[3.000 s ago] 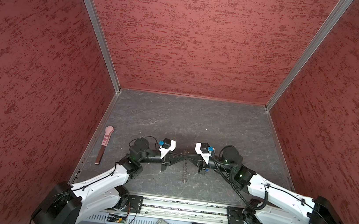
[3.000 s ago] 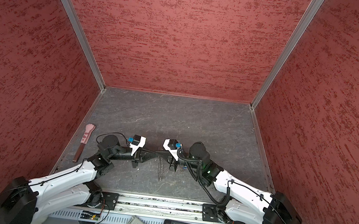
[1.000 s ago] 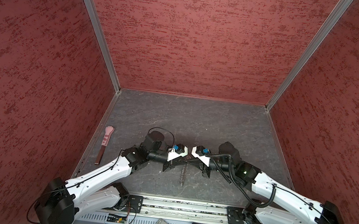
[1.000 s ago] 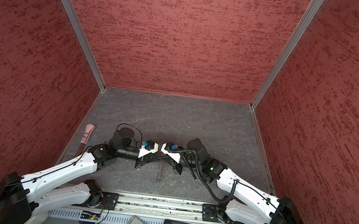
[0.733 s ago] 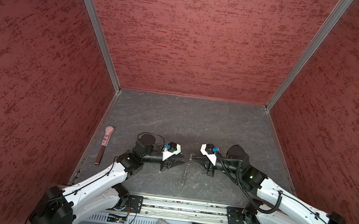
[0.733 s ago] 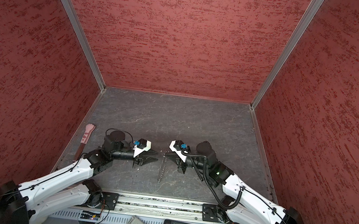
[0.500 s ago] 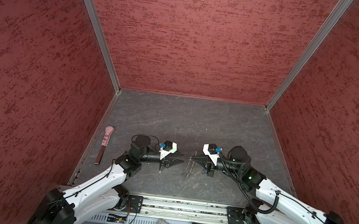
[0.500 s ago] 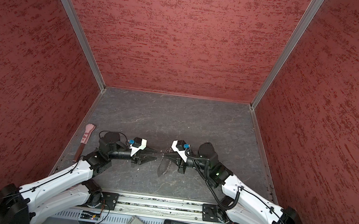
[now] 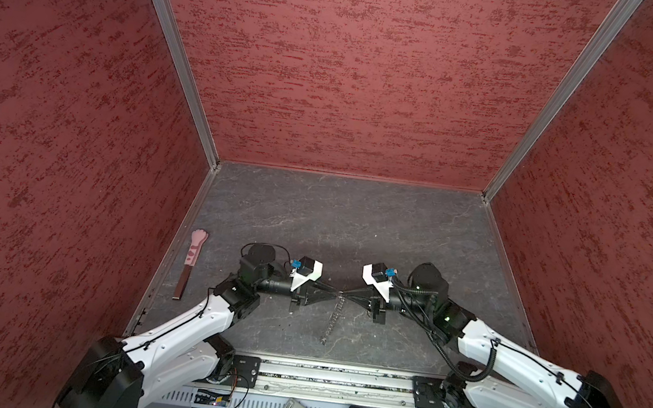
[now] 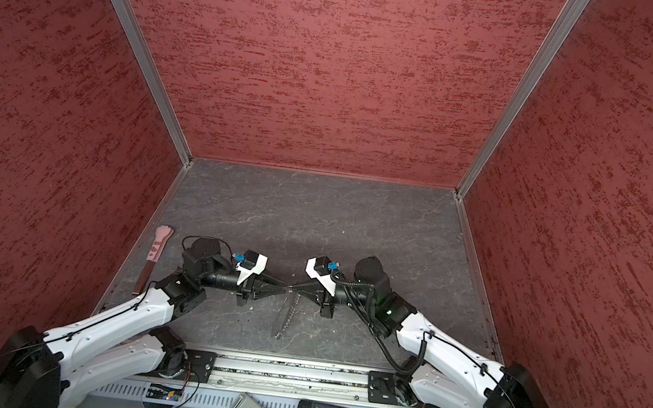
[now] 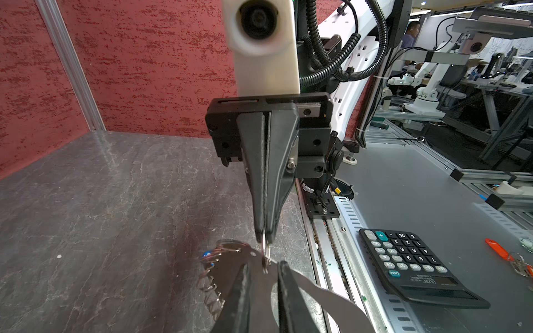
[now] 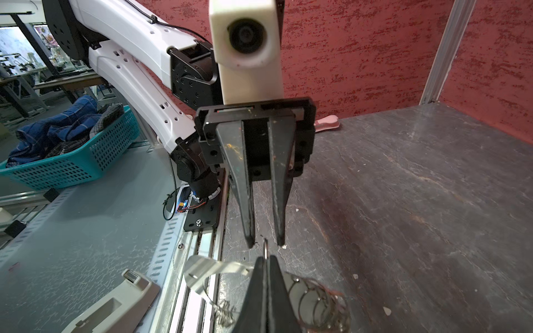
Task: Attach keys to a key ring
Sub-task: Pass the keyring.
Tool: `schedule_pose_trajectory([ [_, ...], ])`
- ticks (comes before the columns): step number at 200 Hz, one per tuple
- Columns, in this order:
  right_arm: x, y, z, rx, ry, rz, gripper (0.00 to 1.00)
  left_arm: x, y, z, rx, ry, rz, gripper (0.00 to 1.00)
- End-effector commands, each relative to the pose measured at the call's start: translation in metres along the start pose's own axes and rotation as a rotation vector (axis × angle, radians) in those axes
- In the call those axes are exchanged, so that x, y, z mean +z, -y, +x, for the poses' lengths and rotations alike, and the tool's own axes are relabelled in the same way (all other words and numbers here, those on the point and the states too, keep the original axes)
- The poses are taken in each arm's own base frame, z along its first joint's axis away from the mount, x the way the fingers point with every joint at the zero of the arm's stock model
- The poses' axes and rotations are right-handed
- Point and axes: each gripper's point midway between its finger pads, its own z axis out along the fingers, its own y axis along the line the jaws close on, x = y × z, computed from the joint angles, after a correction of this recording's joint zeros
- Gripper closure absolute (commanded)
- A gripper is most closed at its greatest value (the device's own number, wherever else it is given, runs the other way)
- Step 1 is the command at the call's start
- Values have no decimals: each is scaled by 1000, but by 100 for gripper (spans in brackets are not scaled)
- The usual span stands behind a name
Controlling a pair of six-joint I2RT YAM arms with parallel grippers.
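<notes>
Left pincer [image 12: 266,244] neared key ring [image 9: 333,319] (gaping, per right wrist).

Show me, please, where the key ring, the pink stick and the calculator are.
key ring [image 9: 332,319]: in a top view, on its row of silver links.
pink stick [image 9: 199,236]: in a top view, on its paw tip.
calculator [image 11: 403,256]: in the left wrist view, on its keypad.

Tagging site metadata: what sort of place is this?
Probably a robotics lab cell: red walls box in a grey tabletop, an aluminium mounting rail runs along its front, and the left wrist view shows other robot arms on framed benches behind.
</notes>
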Motion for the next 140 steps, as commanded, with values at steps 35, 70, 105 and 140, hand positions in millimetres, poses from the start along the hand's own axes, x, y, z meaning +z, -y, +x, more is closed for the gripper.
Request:
schedule_pose_trajectory([
  [35,1,-4,-20,-61,15,-37,100,4,7,-7,17,-11,54,85],
  [70,2,-4,-21,-64,13,-39,100,5,7,-4,6,-18,59,88],
  [105,3,-4,-22,-61,12,-46,100,7,7,-3,0,-27,66,89],
  [140,5,-3,-20,-58,8,-50,100,7,7,-3,0,-27,63,87],
])
